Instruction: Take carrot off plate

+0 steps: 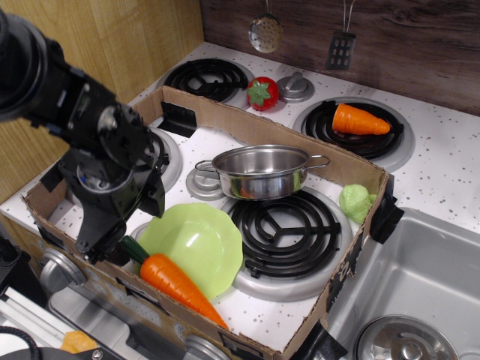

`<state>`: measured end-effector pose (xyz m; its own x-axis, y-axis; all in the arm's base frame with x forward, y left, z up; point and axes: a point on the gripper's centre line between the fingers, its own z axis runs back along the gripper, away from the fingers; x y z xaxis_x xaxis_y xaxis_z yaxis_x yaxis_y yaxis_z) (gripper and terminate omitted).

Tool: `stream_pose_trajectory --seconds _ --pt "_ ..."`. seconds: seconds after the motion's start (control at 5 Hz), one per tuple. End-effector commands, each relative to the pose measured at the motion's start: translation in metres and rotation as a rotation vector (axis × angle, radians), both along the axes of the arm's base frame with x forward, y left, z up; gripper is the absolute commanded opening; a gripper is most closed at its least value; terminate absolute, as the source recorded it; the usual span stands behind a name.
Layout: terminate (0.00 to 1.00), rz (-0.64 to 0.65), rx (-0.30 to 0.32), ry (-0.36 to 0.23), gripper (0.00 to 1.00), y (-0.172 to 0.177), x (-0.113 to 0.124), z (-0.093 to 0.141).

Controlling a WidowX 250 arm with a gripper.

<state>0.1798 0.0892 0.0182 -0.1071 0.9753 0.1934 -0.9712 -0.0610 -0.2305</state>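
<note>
The long orange carrot (174, 283) with a dark green stem cap lies slantwise over the front-left rim of the lime-green scalloped plate (196, 241), with its tip towards the cardboard's front wall. My black gripper (107, 247) is low at the plate's left side, right beside the carrot's green cap. Its fingertips are hidden by its own body and the cardboard wall, so I cannot tell whether they are open or shut, or whether they touch the cap.
A low cardboard box (247, 124) rings the stove area. A steel pot (261, 171) stands behind the plate. A pale green toy (355, 202) lies at the box's right. A stubby orange carrot (360, 121) and a red strawberry (262, 92) lie outside. A sink (420, 285) is at right.
</note>
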Motion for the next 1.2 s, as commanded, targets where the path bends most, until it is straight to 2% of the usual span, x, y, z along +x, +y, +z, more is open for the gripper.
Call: stream_pose_trajectory --seconds 0.0,0.2,0.4,0.8,1.0 --pt "0.0 0.013 0.032 -0.067 1.0 -0.006 0.003 0.002" --pt "0.0 -0.02 0.031 -0.048 0.0 -0.006 0.003 0.008" --pt "0.0 -0.028 0.035 -0.05 0.0 -0.006 0.002 0.011" --pt "0.0 -0.097 -0.012 -0.024 0.0 -0.011 0.005 0.007" --pt "0.0 -0.118 -0.021 -0.027 0.0 -0.011 0.011 0.015"
